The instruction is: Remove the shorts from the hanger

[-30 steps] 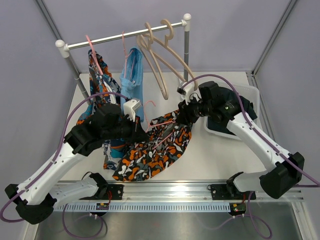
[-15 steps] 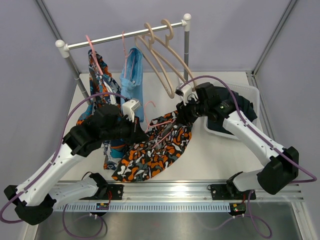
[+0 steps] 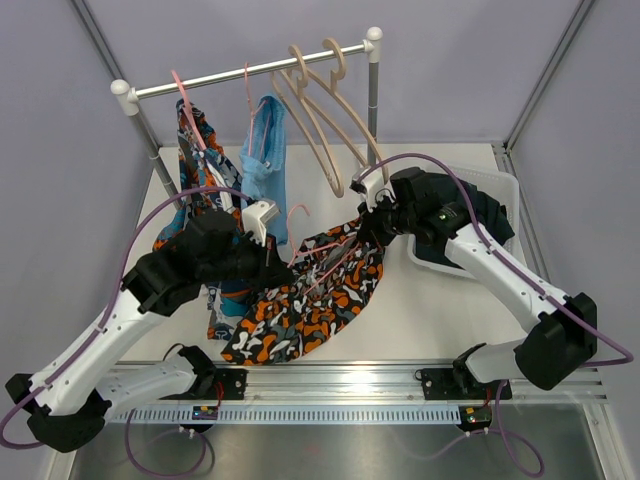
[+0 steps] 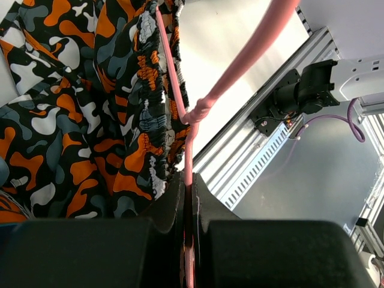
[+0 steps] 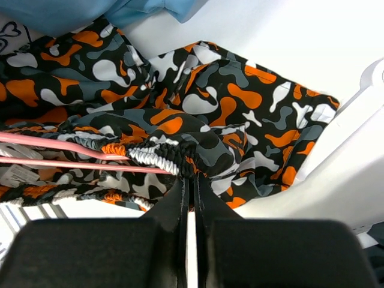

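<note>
The orange, black and white camouflage shorts (image 3: 300, 300) hang between my two grippers on a pink hanger (image 3: 322, 258), low over the table. My left gripper (image 3: 287, 262) is shut on the hanger's pink wire (image 4: 187, 150) just below its twisted neck, with the shorts (image 4: 78, 114) beside it. My right gripper (image 3: 367, 230) is shut on the gathered waistband (image 5: 180, 157) of the shorts, next to the hanger's arms (image 5: 60, 147). A dark garment (image 3: 497, 215) lies in the white basket, mostly hidden by my right arm.
A clothes rack (image 3: 250, 72) at the back carries a teal-blue-orange patterned garment (image 3: 200, 165), a light blue garment (image 3: 265, 160) and two bare beige hangers (image 3: 325, 110). The white basket (image 3: 505, 185) stands at the right, with its wall also in the right wrist view (image 5: 354, 156).
My right gripper has hardly moved, with the waistband in it. The shorts are about where they were, and my left gripper has barely moved.
</note>
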Controlling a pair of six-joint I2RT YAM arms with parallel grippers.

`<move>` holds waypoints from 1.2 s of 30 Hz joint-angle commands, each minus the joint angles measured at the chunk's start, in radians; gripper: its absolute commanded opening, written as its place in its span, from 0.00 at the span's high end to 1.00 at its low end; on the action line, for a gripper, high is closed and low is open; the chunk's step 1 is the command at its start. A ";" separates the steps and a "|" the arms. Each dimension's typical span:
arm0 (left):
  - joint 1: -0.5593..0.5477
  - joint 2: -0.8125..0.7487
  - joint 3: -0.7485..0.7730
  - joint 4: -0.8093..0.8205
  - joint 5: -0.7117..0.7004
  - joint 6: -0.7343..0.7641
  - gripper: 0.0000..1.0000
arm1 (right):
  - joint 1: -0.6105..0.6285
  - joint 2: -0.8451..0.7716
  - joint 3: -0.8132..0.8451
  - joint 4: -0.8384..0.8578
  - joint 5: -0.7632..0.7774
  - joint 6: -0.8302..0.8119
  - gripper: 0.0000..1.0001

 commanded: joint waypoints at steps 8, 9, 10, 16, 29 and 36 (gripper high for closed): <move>-0.006 -0.048 0.133 -0.067 0.093 0.051 1.00 | -0.119 -0.024 -0.065 0.140 0.132 0.058 1.00; -0.006 -0.054 0.149 -0.084 0.098 0.066 1.00 | -0.148 -0.016 -0.074 0.149 0.134 0.069 1.00; -0.006 -0.054 0.164 -0.101 0.103 0.073 1.00 | -0.205 -0.008 -0.074 0.156 0.132 0.095 1.00; -0.006 -0.059 0.222 -0.135 0.093 0.076 1.00 | -0.265 0.019 -0.112 0.157 -0.091 0.083 1.00; -0.006 0.053 0.120 0.285 0.136 -0.002 1.00 | -0.119 -0.071 -0.229 0.182 -0.445 0.091 0.99; -0.006 0.076 0.138 0.370 0.133 -0.005 1.00 | -0.076 -0.128 -0.189 0.131 -0.364 0.091 1.00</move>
